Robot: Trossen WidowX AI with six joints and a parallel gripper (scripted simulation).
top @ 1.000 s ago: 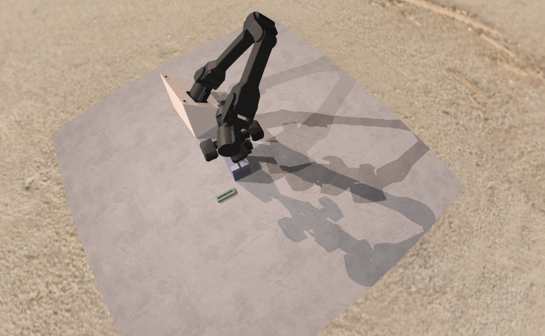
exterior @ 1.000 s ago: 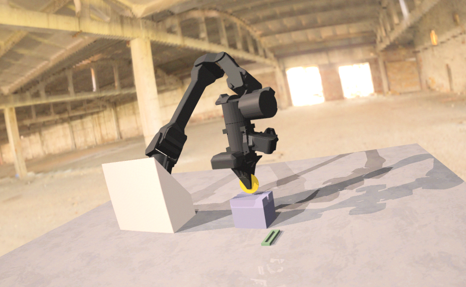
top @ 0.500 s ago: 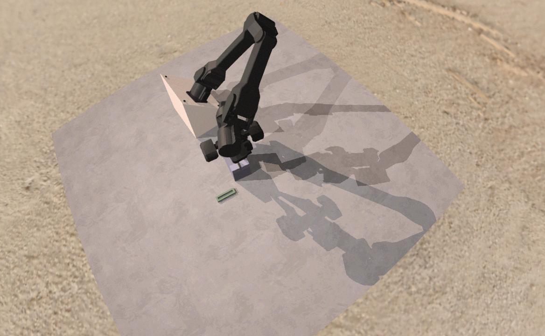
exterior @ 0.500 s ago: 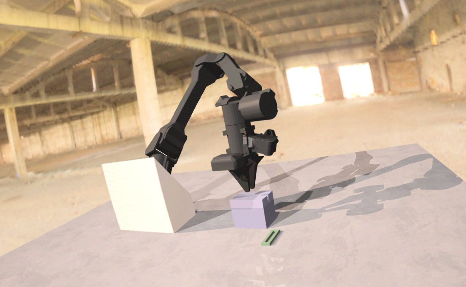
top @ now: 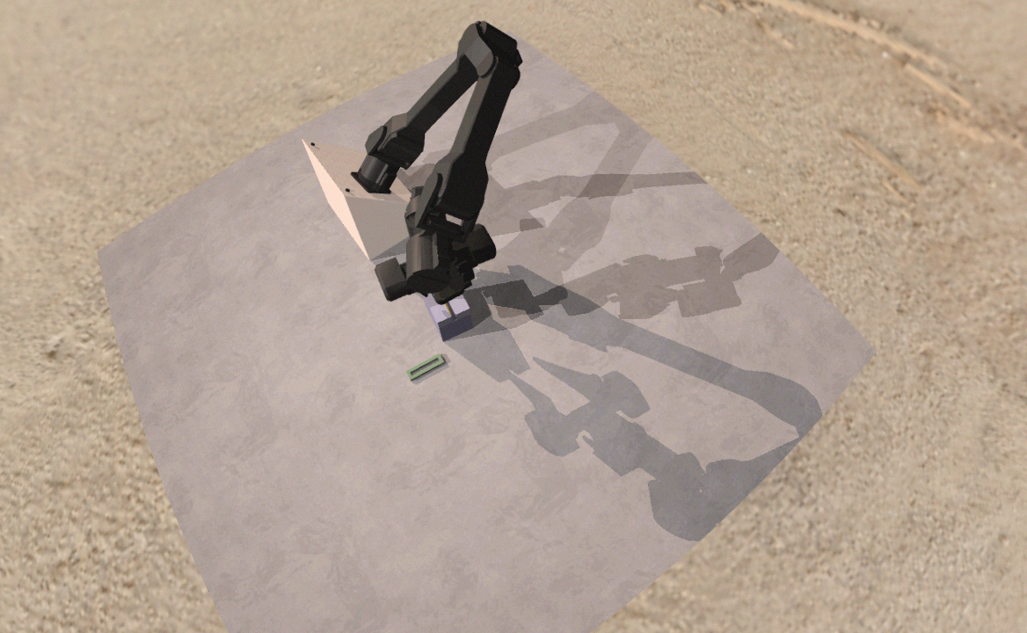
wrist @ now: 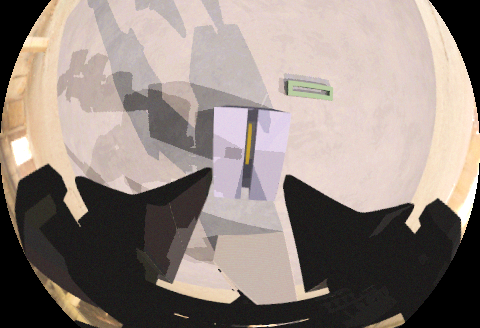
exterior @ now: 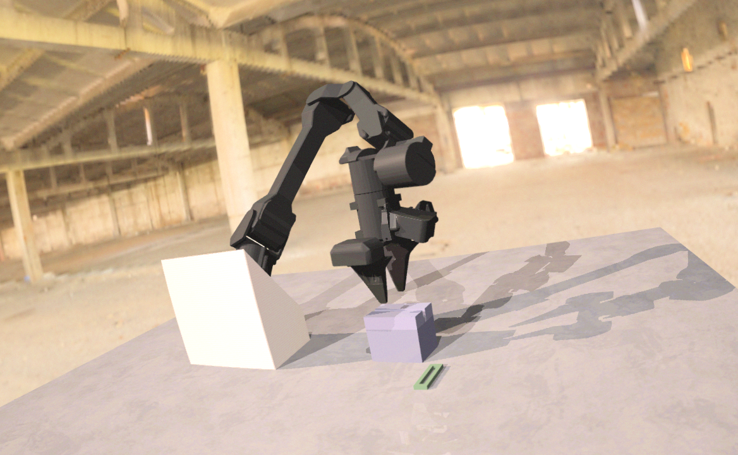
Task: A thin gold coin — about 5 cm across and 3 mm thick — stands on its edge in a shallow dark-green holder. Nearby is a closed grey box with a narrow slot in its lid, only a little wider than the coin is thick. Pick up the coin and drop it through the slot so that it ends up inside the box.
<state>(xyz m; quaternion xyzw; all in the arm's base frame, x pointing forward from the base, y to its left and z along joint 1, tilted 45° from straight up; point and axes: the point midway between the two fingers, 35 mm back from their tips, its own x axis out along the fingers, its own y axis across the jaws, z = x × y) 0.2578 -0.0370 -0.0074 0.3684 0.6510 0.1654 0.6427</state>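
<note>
Hovering open-fingered over box, coin in slot

Top view: gripper (top: 446,301) points down right above the grey box (top: 454,322), mostly covering it. A thin gold sliver, the coin (top: 449,311), shows on the lid just below the fingers. Green holder (top: 426,367) lies on the table (top: 265,440) a little past the box, apart from it, with nothing in it. Pale wedge-shaped block (top: 344,196) sits back by the arm base.

Exterior view: gripper (exterior: 390,285) hangs above the box (exterior: 400,333), fingertips (exterior: 381,291) clear of the lid, a gap below them. Fingers spread partway, nothing held between them. Coin can't be seen from this side. Holder (exterior: 428,376) is in front of the box, near it but not touching. Block (exterior: 224,308) is off to the gripper's side, well apart.

Wrist view: both dark fingers stand apart at the lower edge, box (wrist: 250,151) straight below between them. Coin (wrist: 248,143) shows as a gold edge inside the dark slot, apart from both fingers. How deep it sits can't be told. Holder (wrist: 308,88) lies beyond the box, off to one side.
</note>
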